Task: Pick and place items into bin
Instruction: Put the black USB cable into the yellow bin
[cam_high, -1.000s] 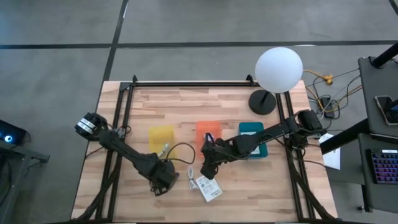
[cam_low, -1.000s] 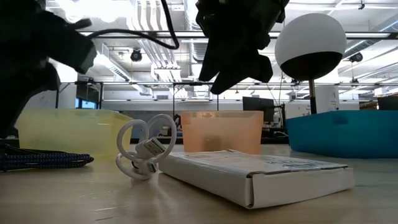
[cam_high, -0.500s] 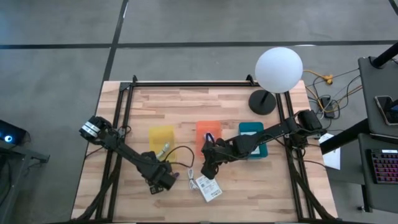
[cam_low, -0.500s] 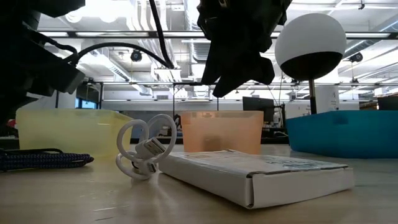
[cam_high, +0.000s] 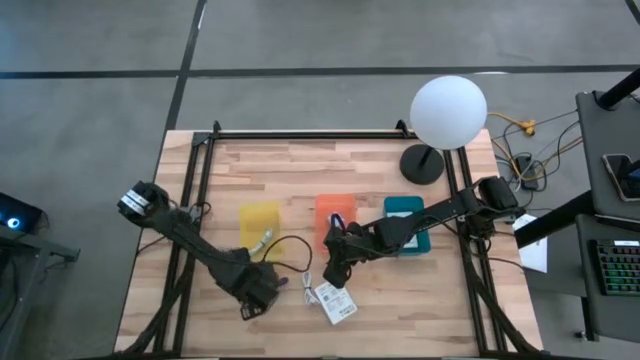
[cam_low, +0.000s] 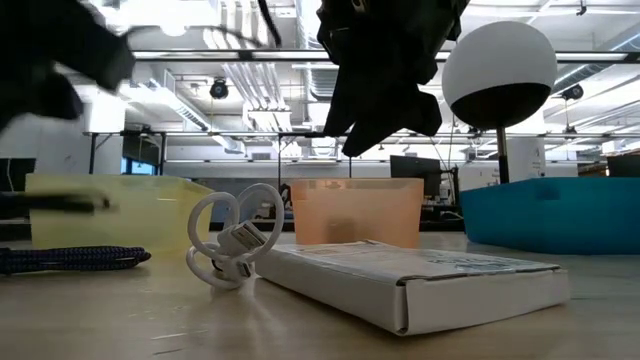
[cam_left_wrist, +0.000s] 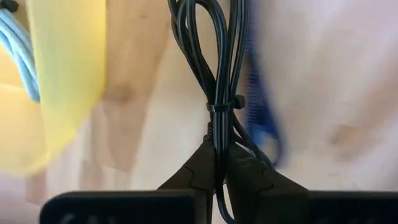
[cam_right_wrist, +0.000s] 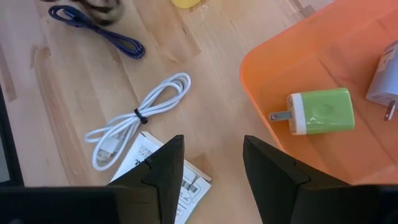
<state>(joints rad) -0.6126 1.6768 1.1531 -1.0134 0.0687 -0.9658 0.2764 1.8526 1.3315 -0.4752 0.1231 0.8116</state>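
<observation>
Dark coiled cable (cam_left_wrist: 219, 74) pinched between left claw (cam_left_wrist: 217, 163) fingers

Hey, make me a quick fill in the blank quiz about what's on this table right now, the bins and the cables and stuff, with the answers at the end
1. The left gripper has its fingers shut on a bundled ____ cable.
2. The green plug-in charger lies inside the ____ bin.
3. The white cable lies on the table, tied with a ____ band.
4. The bin nearest the lamp is ____.

Answers: black; orange; black; teal
</observation>
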